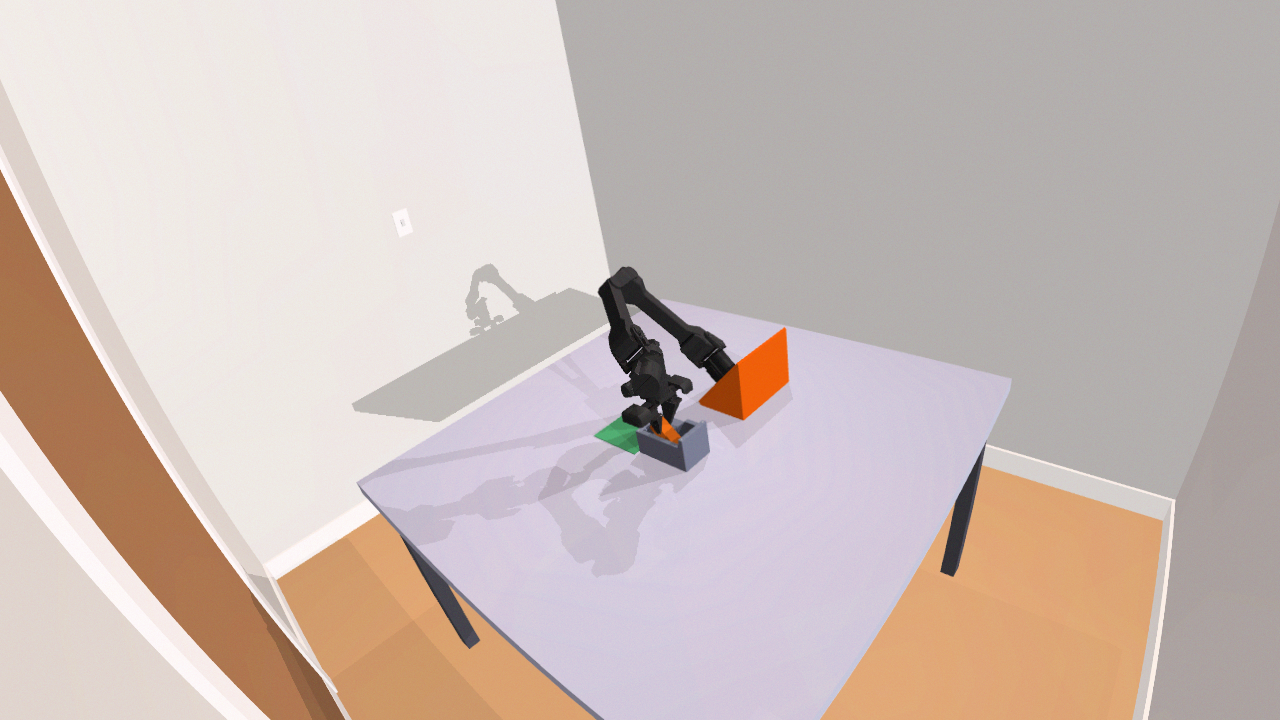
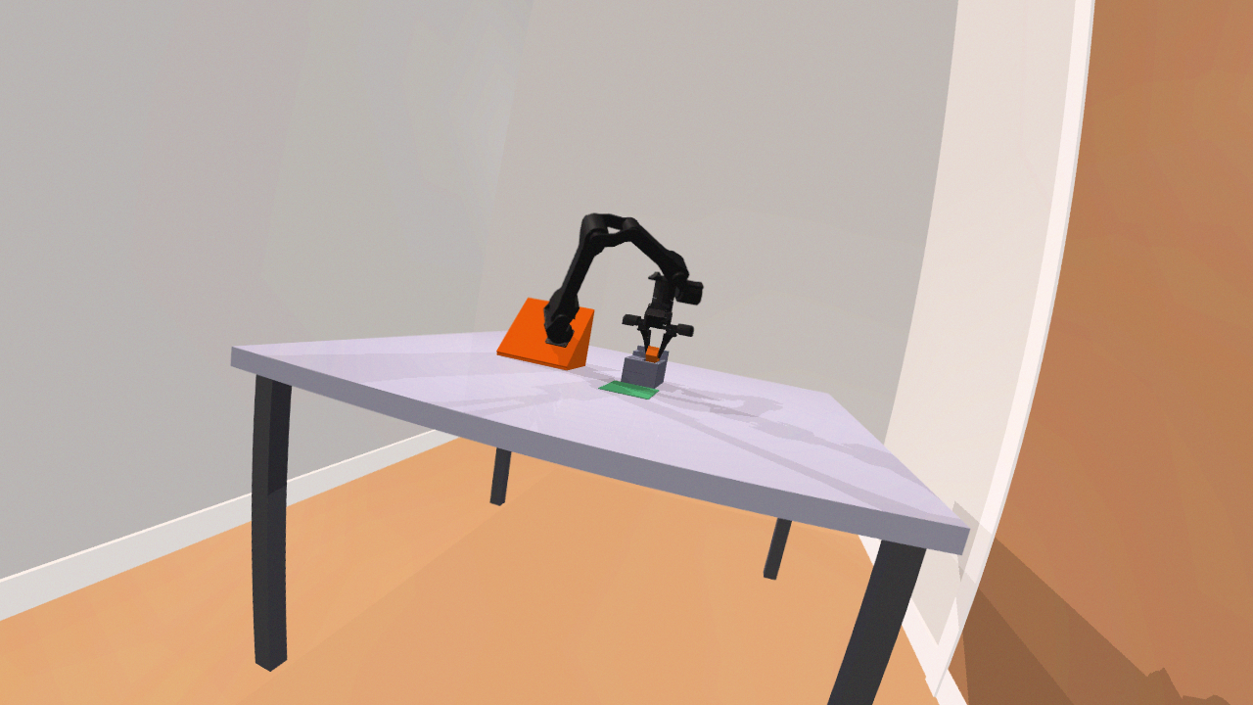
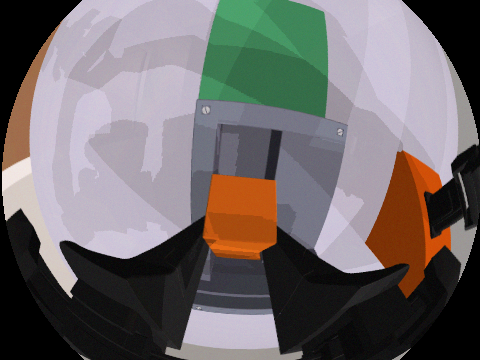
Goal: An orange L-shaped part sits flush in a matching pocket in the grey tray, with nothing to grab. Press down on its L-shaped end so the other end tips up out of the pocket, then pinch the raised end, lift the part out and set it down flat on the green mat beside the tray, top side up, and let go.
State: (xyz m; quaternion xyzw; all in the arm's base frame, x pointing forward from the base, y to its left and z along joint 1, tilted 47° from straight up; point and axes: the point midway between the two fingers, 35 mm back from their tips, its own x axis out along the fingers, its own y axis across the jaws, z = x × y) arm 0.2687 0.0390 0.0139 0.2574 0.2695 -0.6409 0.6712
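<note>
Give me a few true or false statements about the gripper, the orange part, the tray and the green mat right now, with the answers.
1. The gripper is shut on the raised end of the orange part. True.
2. The orange part lies flat on the green mat. False: it is tilted in the grey tray, one end up.
3. The green mat lies beside the tray, on the table. True.
4. The gripper hangs open, high above the tray. False: it is down at the tray, its fingers against the part.
5. The arm's base sits on an orange wedge. True.
</note>
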